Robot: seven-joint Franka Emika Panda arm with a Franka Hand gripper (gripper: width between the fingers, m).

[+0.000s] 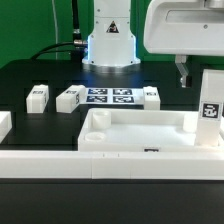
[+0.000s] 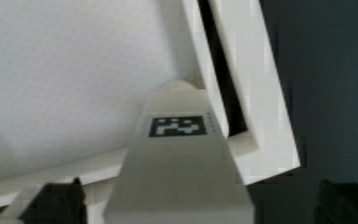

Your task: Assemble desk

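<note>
The desk slab (image 1: 140,128), a wide white tray with raised corner sockets, lies in the middle of the table. One white leg (image 1: 210,104) stands upright at its corner on the exterior view's right, tag facing out. My gripper (image 1: 185,74) hangs just above and beside that leg. In the wrist view the leg (image 2: 179,130) runs up between my two dark fingers (image 2: 60,203), with a gap on each side. The gripper (image 2: 197,203) is open and holds nothing. The slab's rim (image 2: 247,110) passes under the leg.
Three loose legs (image 1: 37,97) (image 1: 68,98) (image 1: 150,96) lie behind the slab around the marker board (image 1: 110,96). A long low white rail (image 1: 100,160) runs along the front. The robot base (image 1: 108,45) stands at the back, and a white piece (image 1: 4,126) sits at the left edge.
</note>
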